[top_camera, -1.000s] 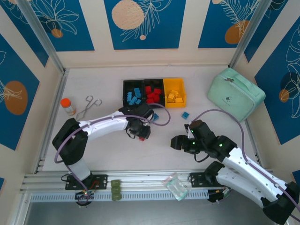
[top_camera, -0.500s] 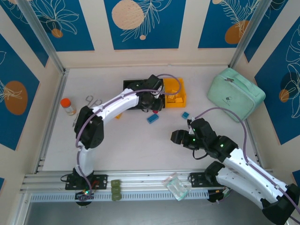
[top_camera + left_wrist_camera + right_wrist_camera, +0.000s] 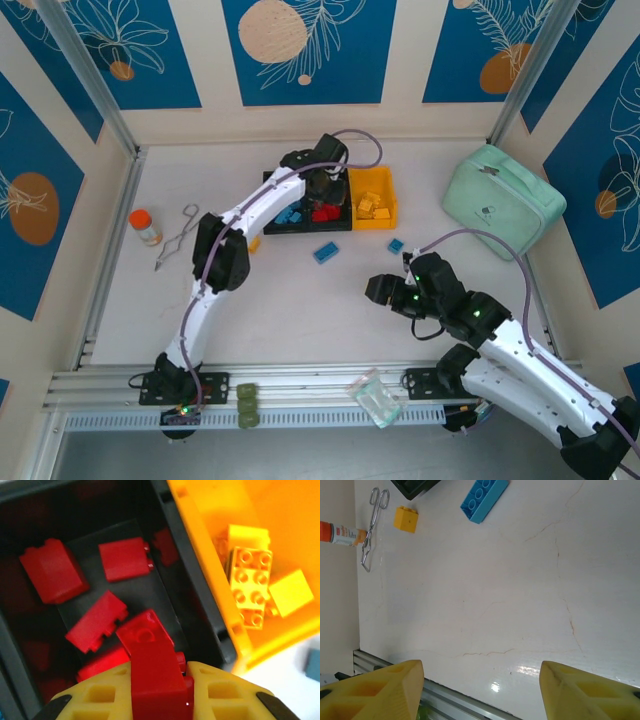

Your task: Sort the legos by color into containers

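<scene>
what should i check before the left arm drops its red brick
1. Left fingers shut on the small red plastic lego brick: ok.
2. That brick is over the middle black plastic bin, not the yellow plastic bin beside it: ok.
3. Colour match, with red bricks lying in that bin: ok.
4. Drop height above the bin floor: cannot tell.
5. Right fingers open over bare table, away from the bins: ok.
6. Table sorted: not ok. A long blue brick, a small blue brick and a small yellow brick lie loose.
</scene>
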`<action>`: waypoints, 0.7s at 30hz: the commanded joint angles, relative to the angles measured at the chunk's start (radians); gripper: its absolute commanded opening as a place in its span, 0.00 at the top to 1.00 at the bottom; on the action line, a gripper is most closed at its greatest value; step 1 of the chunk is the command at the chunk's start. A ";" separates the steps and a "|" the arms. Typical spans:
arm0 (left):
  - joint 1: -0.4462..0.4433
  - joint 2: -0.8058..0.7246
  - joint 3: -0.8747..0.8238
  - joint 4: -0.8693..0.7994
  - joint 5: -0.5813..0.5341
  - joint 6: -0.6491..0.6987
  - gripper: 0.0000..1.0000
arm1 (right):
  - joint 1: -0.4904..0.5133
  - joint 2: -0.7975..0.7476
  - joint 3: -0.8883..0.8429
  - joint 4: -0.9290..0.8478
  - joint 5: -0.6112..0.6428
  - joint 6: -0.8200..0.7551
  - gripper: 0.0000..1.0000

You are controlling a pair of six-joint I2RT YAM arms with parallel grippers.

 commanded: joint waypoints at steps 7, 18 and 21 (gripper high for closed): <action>0.047 0.108 0.197 -0.020 -0.041 0.056 0.82 | 0.049 -0.019 0.009 -0.042 0.071 0.039 0.37; 0.066 0.121 0.212 0.038 -0.018 0.071 0.69 | 0.081 -0.042 0.003 -0.061 0.118 0.068 0.37; 0.067 0.114 0.211 0.037 -0.008 0.069 0.60 | 0.081 -0.037 0.004 -0.054 0.120 0.066 0.37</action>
